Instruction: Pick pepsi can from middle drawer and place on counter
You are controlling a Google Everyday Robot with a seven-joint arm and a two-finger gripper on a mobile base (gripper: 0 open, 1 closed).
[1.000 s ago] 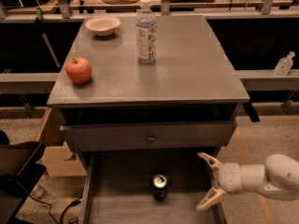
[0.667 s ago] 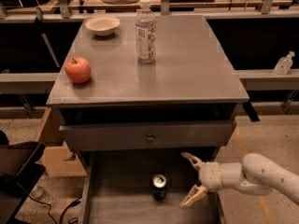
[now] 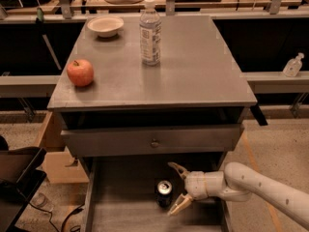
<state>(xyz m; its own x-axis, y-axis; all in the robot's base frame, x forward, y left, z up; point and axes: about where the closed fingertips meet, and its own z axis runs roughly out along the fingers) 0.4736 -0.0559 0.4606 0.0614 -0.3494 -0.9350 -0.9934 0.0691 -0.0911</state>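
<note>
The pepsi can, dark blue with a silver top, stands upright on the floor of the pulled-out middle drawer below the cabinet. My gripper comes in from the right, low inside the drawer. It is open, with one fingertip above and one below, and the can stands just left of its opening, apart from the fingers. The counter is the broad grey cabinet top above.
On the counter stand a clear water bottle, a red apple and a white bowl. A closed drawer front with a knob overhangs the open drawer. A cardboard box sits at the left on the floor.
My gripper has moved left across the drawer, from well right of the can to right beside it. It stayed open. The can has not moved.
</note>
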